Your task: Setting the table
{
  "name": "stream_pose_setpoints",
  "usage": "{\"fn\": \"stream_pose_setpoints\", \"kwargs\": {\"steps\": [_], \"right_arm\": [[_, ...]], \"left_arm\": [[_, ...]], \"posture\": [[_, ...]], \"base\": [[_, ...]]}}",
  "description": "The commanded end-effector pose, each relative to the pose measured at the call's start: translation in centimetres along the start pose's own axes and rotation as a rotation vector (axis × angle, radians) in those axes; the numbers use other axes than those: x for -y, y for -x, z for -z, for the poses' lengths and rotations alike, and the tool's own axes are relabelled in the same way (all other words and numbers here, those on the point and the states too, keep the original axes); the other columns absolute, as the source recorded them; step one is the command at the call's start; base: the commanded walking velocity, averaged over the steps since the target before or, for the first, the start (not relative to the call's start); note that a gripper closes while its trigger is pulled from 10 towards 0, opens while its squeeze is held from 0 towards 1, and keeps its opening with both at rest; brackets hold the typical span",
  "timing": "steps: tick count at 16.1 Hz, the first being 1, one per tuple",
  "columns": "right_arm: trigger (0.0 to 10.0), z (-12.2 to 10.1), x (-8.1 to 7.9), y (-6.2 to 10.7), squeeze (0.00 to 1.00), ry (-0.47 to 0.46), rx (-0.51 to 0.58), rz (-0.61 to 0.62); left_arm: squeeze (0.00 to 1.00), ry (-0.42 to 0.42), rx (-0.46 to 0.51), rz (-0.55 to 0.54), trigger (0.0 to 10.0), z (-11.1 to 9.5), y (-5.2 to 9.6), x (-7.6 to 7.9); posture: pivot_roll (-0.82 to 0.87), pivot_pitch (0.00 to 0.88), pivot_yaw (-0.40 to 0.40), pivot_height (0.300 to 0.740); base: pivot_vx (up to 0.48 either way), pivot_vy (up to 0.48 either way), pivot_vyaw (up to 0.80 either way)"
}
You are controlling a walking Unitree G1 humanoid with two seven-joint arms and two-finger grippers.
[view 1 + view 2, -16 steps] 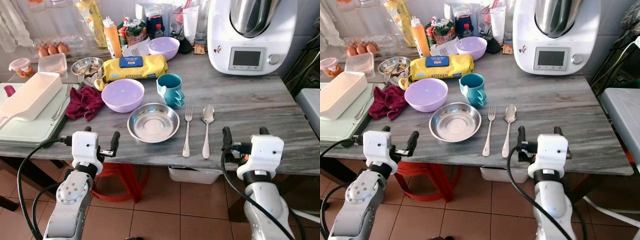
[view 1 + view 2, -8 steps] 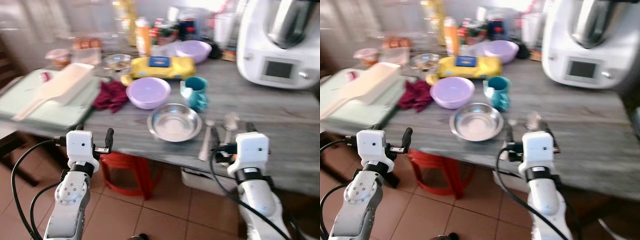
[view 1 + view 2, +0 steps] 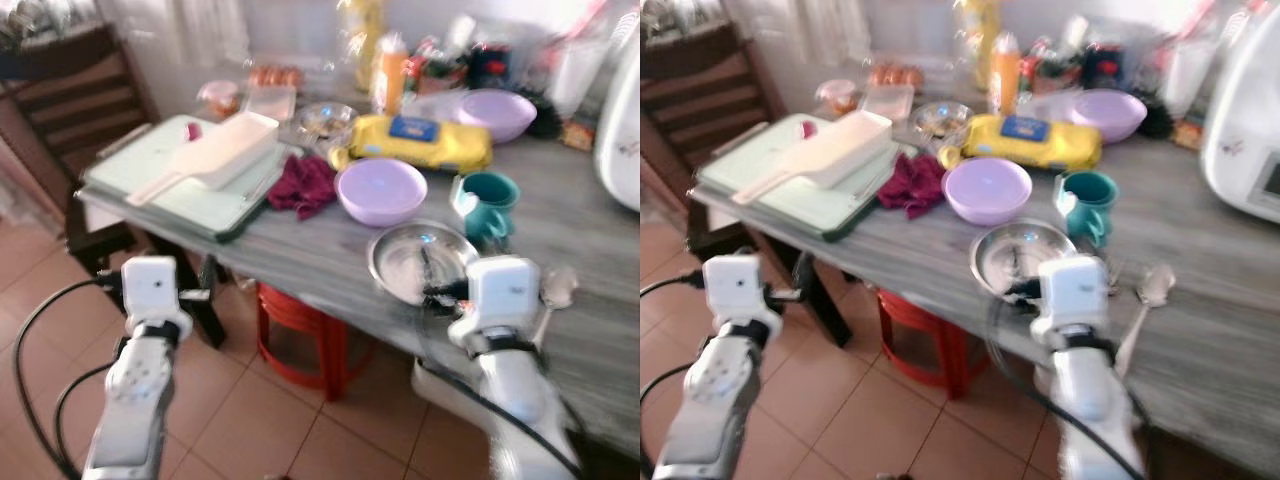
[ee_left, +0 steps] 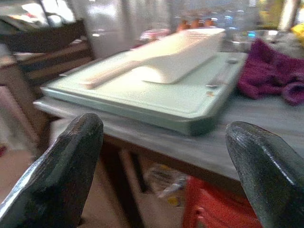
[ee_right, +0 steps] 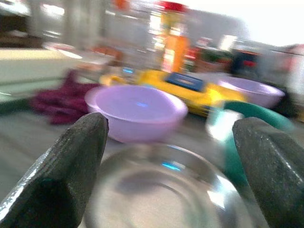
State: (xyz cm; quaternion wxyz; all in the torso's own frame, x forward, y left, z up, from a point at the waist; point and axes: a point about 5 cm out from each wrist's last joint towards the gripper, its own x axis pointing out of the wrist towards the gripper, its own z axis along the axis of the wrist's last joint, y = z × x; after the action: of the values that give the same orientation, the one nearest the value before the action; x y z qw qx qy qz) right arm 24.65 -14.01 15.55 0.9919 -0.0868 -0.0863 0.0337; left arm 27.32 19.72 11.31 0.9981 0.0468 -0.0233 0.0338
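One steel bowl [image 3: 420, 262] lay near the front edge of the grey table [image 3: 300, 250], with a lilac bowl [image 3: 380, 190] and a teal mug [image 3: 488, 198] just behind it. The right gripper [image 5: 166, 190] hovered at the steel bowl, fingers wide apart and holding nothing. The left gripper [image 4: 161, 175] was off the table before a pale green tray [image 4: 156, 97], also wide open and empty.

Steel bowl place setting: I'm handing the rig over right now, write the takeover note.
Right hand open, empty, hovering at the steel bowl.
Left hand open, empty, off the table's left end, facing the green tray.
Laid out: steel bowl, teal mug behind it, spoon to its right; fork hidden behind the right arm.
Now: turning left, away from the steel bowl.
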Motion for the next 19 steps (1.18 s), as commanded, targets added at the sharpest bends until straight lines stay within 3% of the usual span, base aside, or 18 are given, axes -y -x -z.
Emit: {"fn": "stream_pose_setpoints", "kwargs": {"steps": [1, 8, 9, 10, 19], "right_arm": [[10.0, -0.1, 0.2, -0.1, 0.0, 0.013, 0.006, -0.007], [10.0, -0.3, -0.3, -0.6, 0.0, 0.009, 0.027, -0.054], [10.0, -0.3, -0.3, -0.6, 0.0, 0.007, 0.029, -0.057], [10.0, -0.3, -0.3, -0.7, 0.0, 0.007, 0.03, -0.058], [10.0, -0.6, -0.6, -1.5, 0.0, 0.009, 0.049, -0.113]], "left_arm": [[0.0, -0.008, -0.001, -0.009, 10.0, 0.1, 0.1, -0.2], [0.0, -0.048, -0.013, -0.12, 10.0, 0.4, 0.2, -1.3], [0.0, -0.081, -0.041, -0.203, 10.0, 0.9, 0.3, -2.2], [0.0, -0.059, -0.057, -0.223, 10.0, 1.2, 0.4, -2.6], [0.0, -0.079, -0.055, -0.271, 10.0, 1.5, 0.7, -2.5]], "posture": [[-0.07, 0.075, 0.066, 0.74], [-0.06, 0.073, 0.067, 0.74], [-0.06, 0.074, 0.068, 0.74], [-0.06, 0.075, 0.067, 0.74], [-0.06, 0.067, 0.034, 0.74]], "base": [[0.0, 0.0, 0.8], [0.0, 0.0, 0.8], [0.0, 0.0, 0.8], [0.0, 0.0, 0.8], [0.0, 0.0, 0.8]]}}
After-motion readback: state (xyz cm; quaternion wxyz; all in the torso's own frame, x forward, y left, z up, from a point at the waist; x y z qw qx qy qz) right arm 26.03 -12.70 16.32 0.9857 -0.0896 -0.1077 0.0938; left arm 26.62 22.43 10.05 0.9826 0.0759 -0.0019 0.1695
